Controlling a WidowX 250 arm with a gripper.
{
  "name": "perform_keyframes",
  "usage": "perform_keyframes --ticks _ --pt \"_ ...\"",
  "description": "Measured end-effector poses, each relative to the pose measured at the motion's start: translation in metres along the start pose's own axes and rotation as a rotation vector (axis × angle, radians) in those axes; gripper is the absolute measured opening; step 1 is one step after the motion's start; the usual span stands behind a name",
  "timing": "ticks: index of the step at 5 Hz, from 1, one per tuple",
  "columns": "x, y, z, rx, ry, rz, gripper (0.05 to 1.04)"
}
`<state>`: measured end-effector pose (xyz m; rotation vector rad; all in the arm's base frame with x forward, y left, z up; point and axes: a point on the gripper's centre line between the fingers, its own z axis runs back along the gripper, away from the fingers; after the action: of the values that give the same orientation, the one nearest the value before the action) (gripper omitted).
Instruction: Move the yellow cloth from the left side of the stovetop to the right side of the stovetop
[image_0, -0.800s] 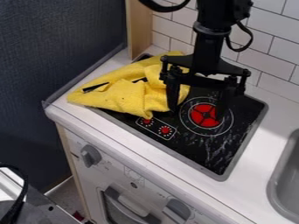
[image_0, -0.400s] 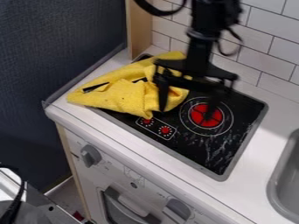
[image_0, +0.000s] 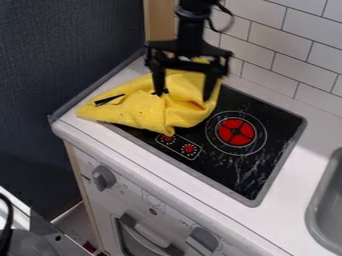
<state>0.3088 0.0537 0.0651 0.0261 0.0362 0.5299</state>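
So the white counter (image_0: 284, 222) has a black stove (image_0: 230, 175) set in it, with the yellow cloth (image_0: 143, 112) bunched over the stove's left end, spilling past that edge towards the counter's front left corner. Gripper's (image_0: 183, 97) right over the cloth, fingers wide open. Red burner (image_0: 235, 132) is nearer the stove's right edge

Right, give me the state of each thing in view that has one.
Black two-finger gripper: open, at the cloth.
Yellow cloth: crumpled, spread over part of the stovetop.
Toy stovetop: partly covered, with pale marks.
Red burner: uncovered.
Oven door: looks shut, as far as it shows.
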Motion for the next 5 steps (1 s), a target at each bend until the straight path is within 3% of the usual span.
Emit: perform_keyframes --ticks 1,2,3,5 --pt "0.030 -0.005 -0.017 -0.046 0.024 -0.035 0.999" --pt "0.053 -0.012 -0.039 -0.058 0.084 -0.034 0.999" --pt "0.068 -0.005 -0.045 -0.049 0.103 0.012 0.999" --pt "0.068 0.003 -0.048 -0.035 0.116 0.029 0.946"
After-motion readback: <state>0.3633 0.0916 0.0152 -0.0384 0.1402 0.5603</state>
